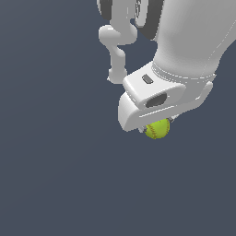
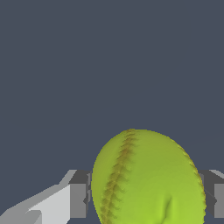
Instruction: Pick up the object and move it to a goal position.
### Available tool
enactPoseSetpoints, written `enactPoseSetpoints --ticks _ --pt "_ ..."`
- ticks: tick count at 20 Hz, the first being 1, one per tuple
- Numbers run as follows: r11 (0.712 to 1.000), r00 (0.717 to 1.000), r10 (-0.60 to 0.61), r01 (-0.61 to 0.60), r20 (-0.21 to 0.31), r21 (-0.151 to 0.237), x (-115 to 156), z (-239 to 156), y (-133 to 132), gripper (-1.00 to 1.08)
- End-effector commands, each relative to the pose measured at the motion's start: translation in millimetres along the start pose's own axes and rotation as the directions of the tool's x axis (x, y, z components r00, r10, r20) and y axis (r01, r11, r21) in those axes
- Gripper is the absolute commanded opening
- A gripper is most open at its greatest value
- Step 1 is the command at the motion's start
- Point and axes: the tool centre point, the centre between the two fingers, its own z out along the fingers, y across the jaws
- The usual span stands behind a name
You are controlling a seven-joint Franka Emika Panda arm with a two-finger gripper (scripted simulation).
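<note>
The ball (image 1: 158,129) sits directly under the hand (image 1: 159,128), tucked between its two fingers (image 2: 78,199); in the wrist view a dark pad presses close on either side of it, so the hand looks closed on the ball, narrowed only to the ball's width. Being round, the ball has no long axis to line up with. No goal marker shows in either view, so which way to carry it cannot be told. The ball is matte yellow-green with a darker stitched seam curving over it; the hand is smooth white with grey pads, against a plain slate-blue worktop (image 1: 55,175)
</note>
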Motion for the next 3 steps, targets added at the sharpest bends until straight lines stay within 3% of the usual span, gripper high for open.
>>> enactPoseSetpoints --ticks 1,3 --pt "1.000 1.000 0.000 0.000 -0.002 -0.001 0.9 -2.4 0.2 -1.00" --pt "1.000 1.000 0.000 0.000 -0.002 -0.001 1.0 -2.4 0.3 -1.00"
